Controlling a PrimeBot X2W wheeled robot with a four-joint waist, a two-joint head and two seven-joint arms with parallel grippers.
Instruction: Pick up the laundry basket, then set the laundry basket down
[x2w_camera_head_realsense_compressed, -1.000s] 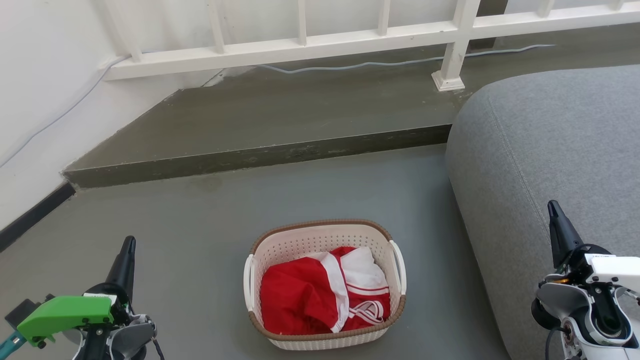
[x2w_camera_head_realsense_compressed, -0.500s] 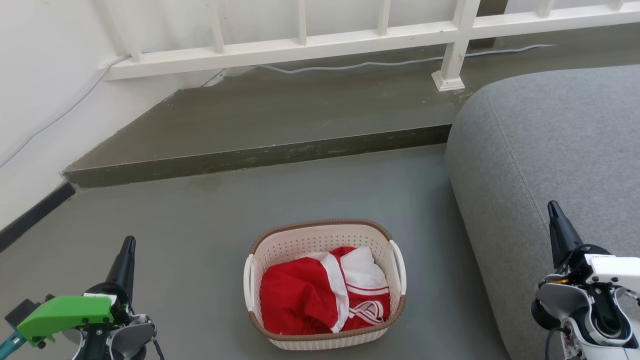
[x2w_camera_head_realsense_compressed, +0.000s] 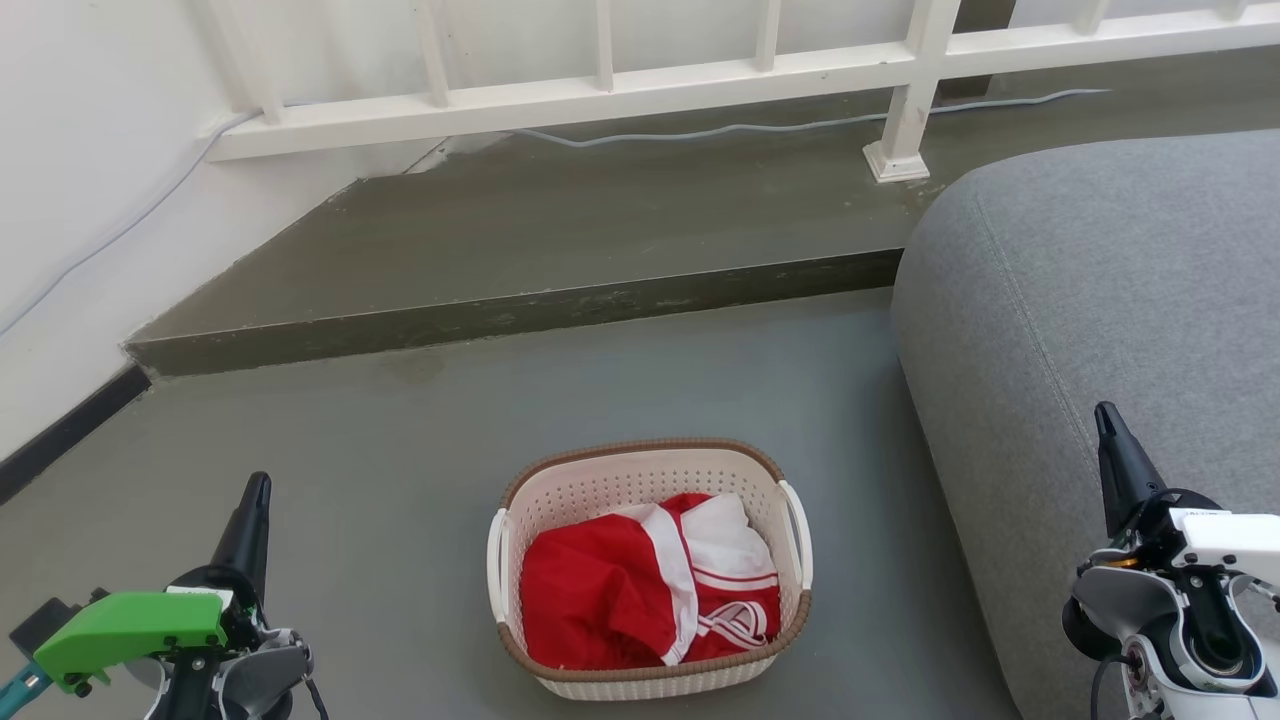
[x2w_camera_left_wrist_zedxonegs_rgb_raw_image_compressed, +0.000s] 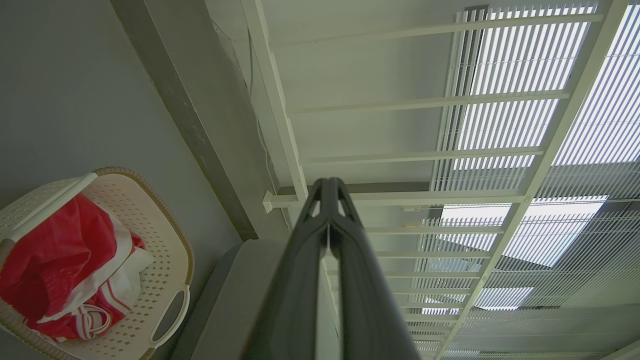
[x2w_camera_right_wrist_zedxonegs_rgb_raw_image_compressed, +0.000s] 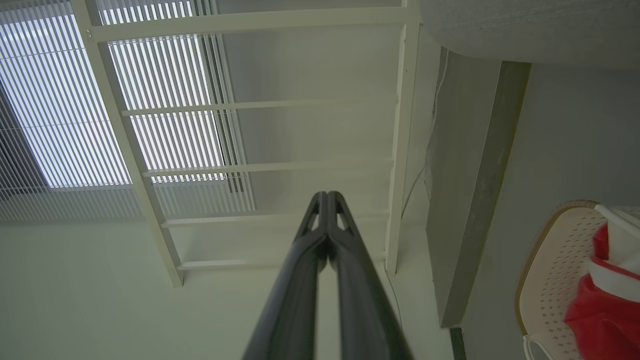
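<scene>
The laundry basket rests on the grey floor low in the middle of the head view, cream and perforated, with a brown rim and a white loop handle on each side. Red and white clothing fills it. My left gripper stands well to its left, shut and empty, fingers pointing up the view. Far to the right, over the sofa's edge, my right gripper is also shut on nothing. The left wrist view has the basket at its lower left beside the gripper; the right wrist view has the basket at its lower right, gripper shut.
A grey sofa rises close on the basket's right. Behind the basket a raised concrete step crosses the floor, with a white railing and a cable along it. A white wall stands at the left.
</scene>
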